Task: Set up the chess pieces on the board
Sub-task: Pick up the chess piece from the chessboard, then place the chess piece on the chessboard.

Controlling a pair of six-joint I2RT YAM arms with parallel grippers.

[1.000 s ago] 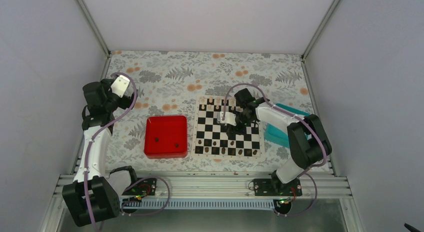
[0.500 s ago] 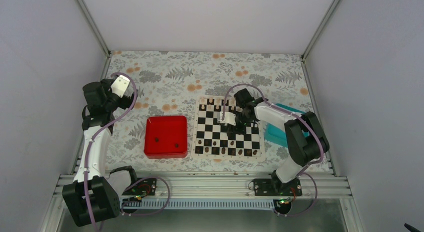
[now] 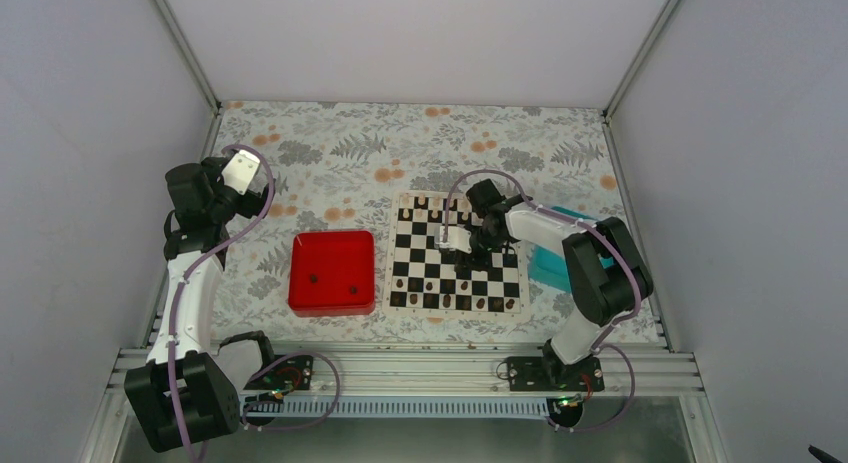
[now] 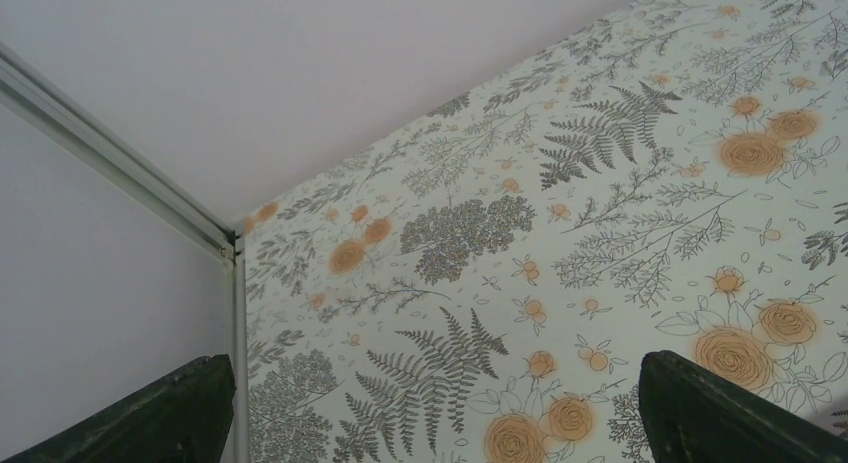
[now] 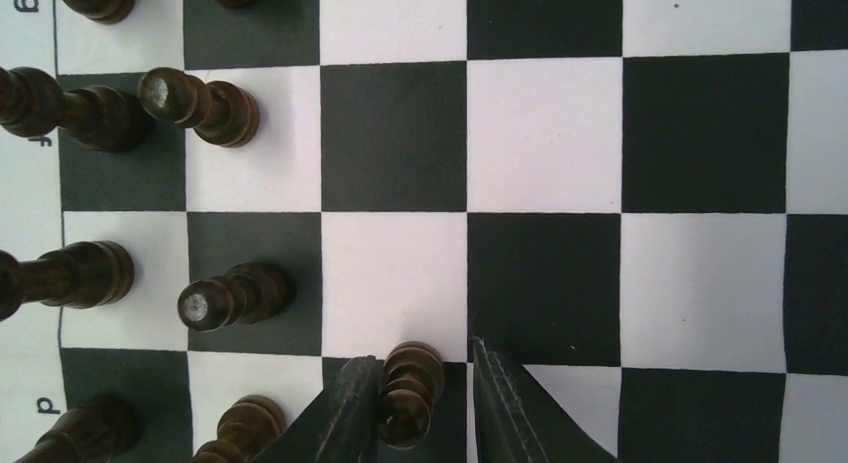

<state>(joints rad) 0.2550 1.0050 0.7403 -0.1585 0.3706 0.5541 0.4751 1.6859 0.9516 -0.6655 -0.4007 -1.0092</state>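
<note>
The right fingers [image 5: 350,418] stand slightly apart astride one dark pawn [image 5: 408,393]. One touches it and a sliver of gap shows at the other, so it is likely not clamped. The pawn stands upright toward the middle of the board [image 5: 545,133], beside the dark pieces [image 5: 215,108] already placed. The left fingers [image 4: 130,413], spread wide and empty, hang over the worktop [image 4: 600,183], well off the board.

From high above and behind the near edge, we look down over the whole floral-print table cover [image 3: 330,153] and the flat black-and-cream chequered chessboard [image 3: 420,258]. Our left wrist view sits raised, facing obliquely across that cover toward the aluminium corner post [image 4: 110,148] at far left. Our right wrist view hangs very close over the chessboard [image 5: 545,133], facing straight down, and shares those squares with the overhead view.
</note>
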